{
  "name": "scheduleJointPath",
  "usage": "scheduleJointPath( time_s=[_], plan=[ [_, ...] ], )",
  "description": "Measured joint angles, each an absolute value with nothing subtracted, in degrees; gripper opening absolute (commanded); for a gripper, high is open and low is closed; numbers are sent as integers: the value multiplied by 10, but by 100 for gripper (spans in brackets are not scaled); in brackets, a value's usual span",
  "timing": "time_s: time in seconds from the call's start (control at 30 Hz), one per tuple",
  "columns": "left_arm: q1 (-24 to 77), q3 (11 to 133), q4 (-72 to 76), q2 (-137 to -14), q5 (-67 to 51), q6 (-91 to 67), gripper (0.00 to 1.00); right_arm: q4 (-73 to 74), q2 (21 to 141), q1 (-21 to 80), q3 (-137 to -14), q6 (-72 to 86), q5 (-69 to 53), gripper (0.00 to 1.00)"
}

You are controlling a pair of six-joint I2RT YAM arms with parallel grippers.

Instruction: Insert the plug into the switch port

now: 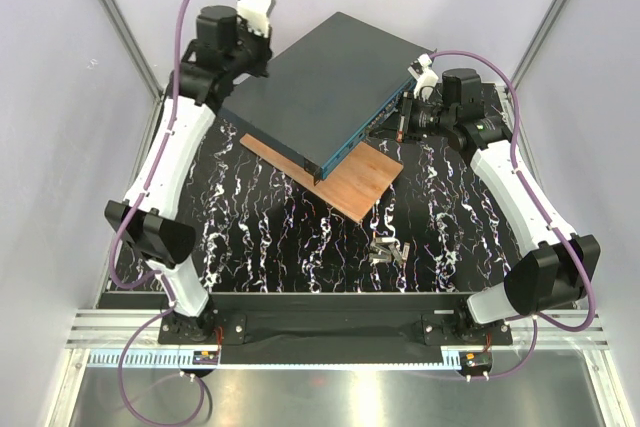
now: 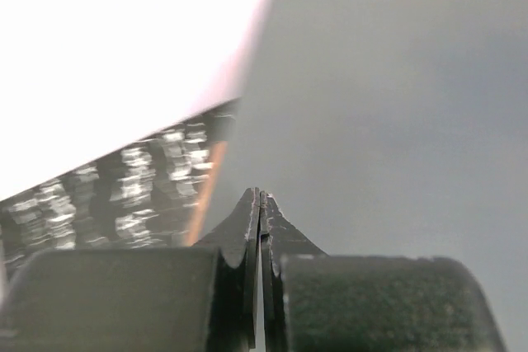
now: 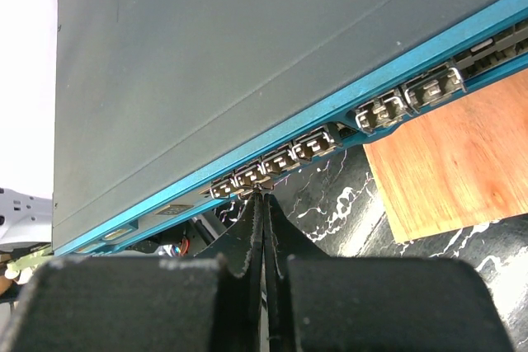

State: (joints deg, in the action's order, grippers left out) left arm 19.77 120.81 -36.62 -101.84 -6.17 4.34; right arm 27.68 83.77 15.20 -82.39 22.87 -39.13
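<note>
Even bright overhead light, left wrist view blurred (white blown out)

From above and behind the arm bases (image 1: 195, 325), we look down on the whole bench (image 1: 260, 237), with the switch (image 1: 320, 87) and wooden board (image 1: 355, 182) towards the far side. On the left wrist we peer past the left gripper (image 2: 260, 195), moving so fast over the switch's grey surface that it blurs. On the right wrist we look along the right gripper (image 3: 264, 197) at the port row (image 3: 280, 158), close up. All three views share switch, board and bench.
</note>
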Motion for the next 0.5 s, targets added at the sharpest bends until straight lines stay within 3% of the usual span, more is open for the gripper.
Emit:
scheduleJointPath(
  time_s=[0.23, 0.5],
  plan=[
    [153, 1211, -370, -1034, -39, 118, 1, 277, 837, 152, -824, 222, -392, 0],
    [119, 1211, -420, -1065, -102, 166, 2, 276, 837, 152, -824, 210, -395, 0]
  ],
)
